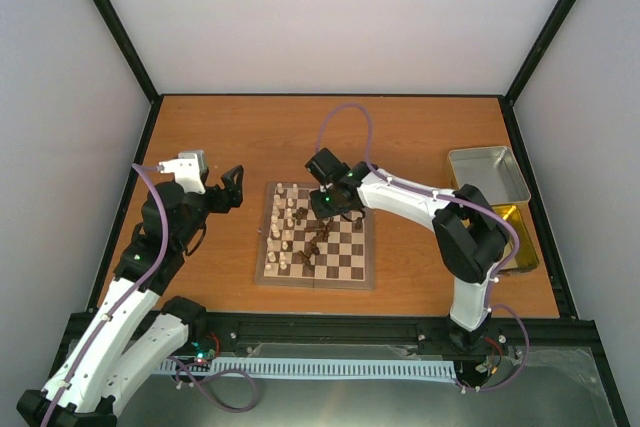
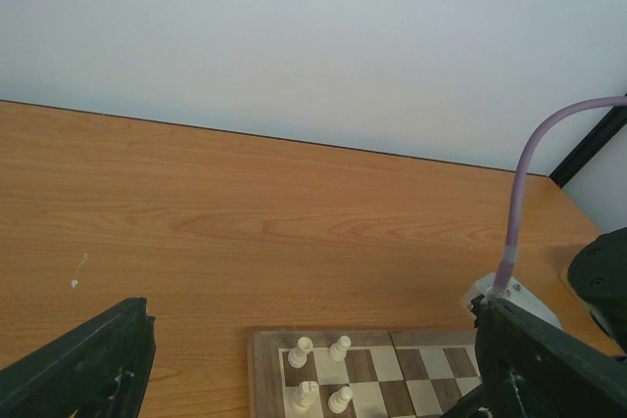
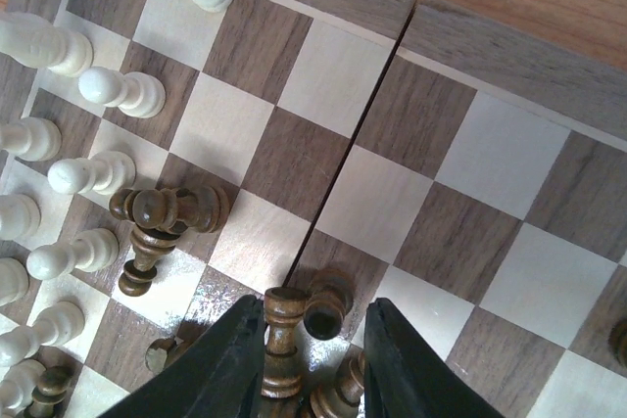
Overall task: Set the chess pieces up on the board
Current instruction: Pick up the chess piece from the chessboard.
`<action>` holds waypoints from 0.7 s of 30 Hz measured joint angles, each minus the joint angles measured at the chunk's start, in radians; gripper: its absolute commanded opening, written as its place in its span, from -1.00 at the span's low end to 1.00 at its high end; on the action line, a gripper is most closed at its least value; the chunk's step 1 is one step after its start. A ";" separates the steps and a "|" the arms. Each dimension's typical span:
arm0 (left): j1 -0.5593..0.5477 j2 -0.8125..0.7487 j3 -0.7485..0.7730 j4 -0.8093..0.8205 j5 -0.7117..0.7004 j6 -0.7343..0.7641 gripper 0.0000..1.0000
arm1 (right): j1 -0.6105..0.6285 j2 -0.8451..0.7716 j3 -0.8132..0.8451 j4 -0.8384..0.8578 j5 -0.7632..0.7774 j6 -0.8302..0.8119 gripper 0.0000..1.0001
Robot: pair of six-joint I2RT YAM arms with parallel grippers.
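This is a robotics lab test cell. Plain white panel walls (image 1: 330, 17) framed by black metal posts (image 1: 115, 22) enclose an orange-brown wooden tabletop (image 1: 420, 127). At six o'clock, a black metal rail (image 1: 330, 325) carries a white-and-black left arm (image 1: 115, 322) and right arm (image 1: 405, 197), both trailing lilac cables (image 1: 347, 107).

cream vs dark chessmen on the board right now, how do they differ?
Colour: cream chessmen are pale, dark chessmen brown. Layout: cream chessmen sit in two tidy rows at the left of the board; dark chessmen bunch near its middle seam. Pose: cream chessmen stand upright; some dark chessmen lie tipped. Both sets are on the board.
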 measured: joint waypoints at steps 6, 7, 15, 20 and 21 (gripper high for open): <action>0.000 -0.011 -0.002 0.000 -0.001 0.000 0.81 | 0.001 0.040 0.022 -0.007 0.000 -0.010 -0.67; 0.000 -0.011 -0.002 0.000 -0.001 0.000 0.81 | 0.002 0.040 0.022 -0.007 0.000 -0.010 -0.72; 0.000 -0.013 -0.005 0.000 -0.004 0.000 0.81 | 0.005 0.040 0.021 -0.002 0.013 -0.003 -0.85; 0.000 -0.017 -0.006 0.000 -0.005 0.000 0.81 | 0.005 0.035 0.014 0.006 0.066 0.006 -0.85; 0.000 -0.018 -0.006 0.000 -0.005 0.000 0.81 | 0.005 0.033 0.012 0.007 0.078 0.007 -0.85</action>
